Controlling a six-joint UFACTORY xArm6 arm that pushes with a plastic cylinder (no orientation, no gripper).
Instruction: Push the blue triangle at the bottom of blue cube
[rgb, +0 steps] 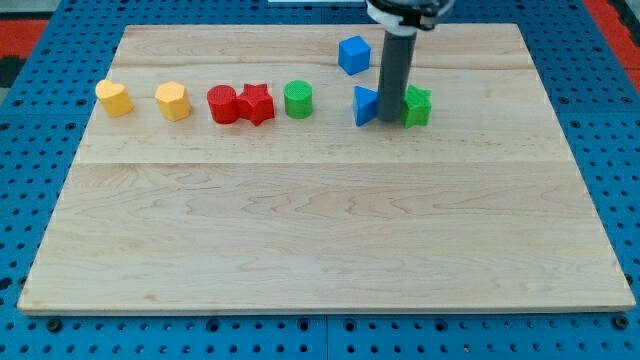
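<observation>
Currently the blue triangle (365, 105) lies at 6 o'clock from the blue cube (353, 54), touching my tip (391, 121) at its 9 o'clock. The green star (417, 106) abuts the tip at 3 o'clock.

The dark straight rod (393, 75) stands in front of the small blue triangle block (365, 105) and the small green star-shaped block (419, 106), covering the triangle's right corner and the star's left side, so whether either touches the rod cannot be told. My tip (391, 122) sits low between these two, its contact with the pale wooden board (320, 220) too small to make out. The rod's pale round mount (405, 12) is cut off by the view's top edge.
</observation>
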